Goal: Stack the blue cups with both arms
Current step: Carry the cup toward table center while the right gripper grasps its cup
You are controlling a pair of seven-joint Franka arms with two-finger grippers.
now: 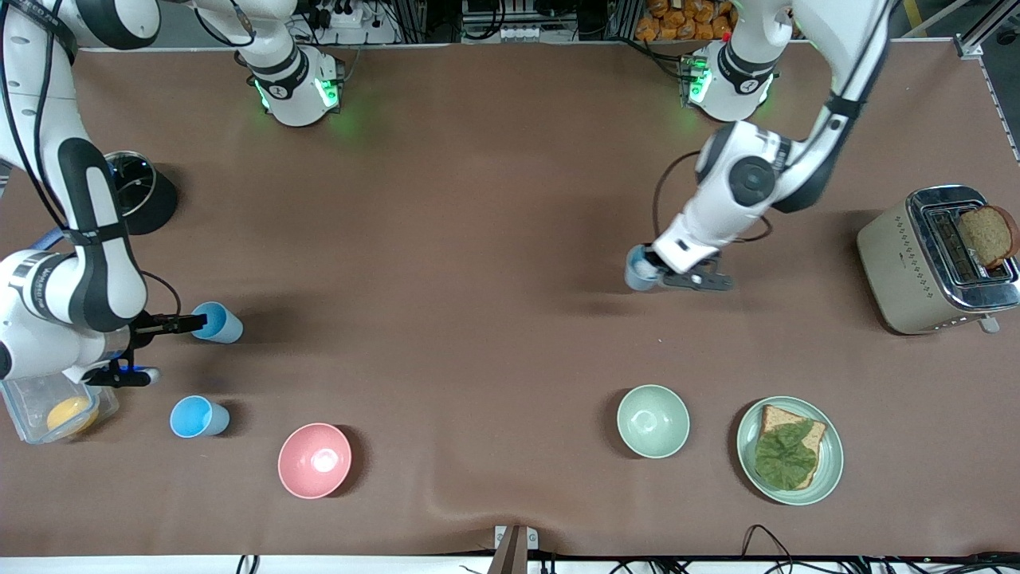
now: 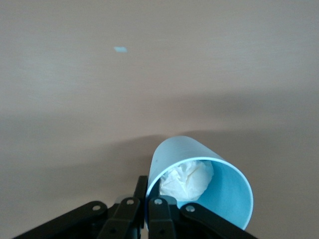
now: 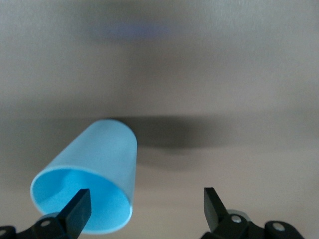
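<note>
The brown cloth-covered desk (image 1: 478,199) has a soft fold along its lower edge in the front view. In the middle band of that frame, toward the left arm's end, the left gripper (image 1: 668,276) (image 2: 147,200) has its slim black fingers (image 2: 130,211) pressed together on the thin rim of a blue cup (image 1: 639,269) (image 2: 202,181). This is a smooth tapered plastic tumbler held tilted, and a crumpled white paper wad (image 2: 187,180) sits inside it. At the frame's edge toward the right arm's end, the right gripper (image 1: 151,348) (image 3: 144,204) is spread wide. One finger (image 3: 77,209) sits at the mouth of a second blue cup (image 1: 217,322) (image 3: 89,181), while the other finger is well apart from it, so nothing is gripped. This second tumbler is matte and paler inside its round mouth. A third blue cup (image 1: 198,416) stands free, lower in the frame. Beside it, still lower, is a glossy round pink bowl (image 1: 315,460). Along the same low band, toward the left arm's end, are a pale green bowl (image 1: 653,420) and a green plate (image 1: 829,470). The plate carries a bread slice topped with a wrinkled lettuce leaf (image 1: 785,456). A boxy beige toaster (image 1: 900,267) with a chrome top holds brown bread (image 1: 988,235). A clear plastic tub (image 1: 24,414) sits under the right arm.
</note>
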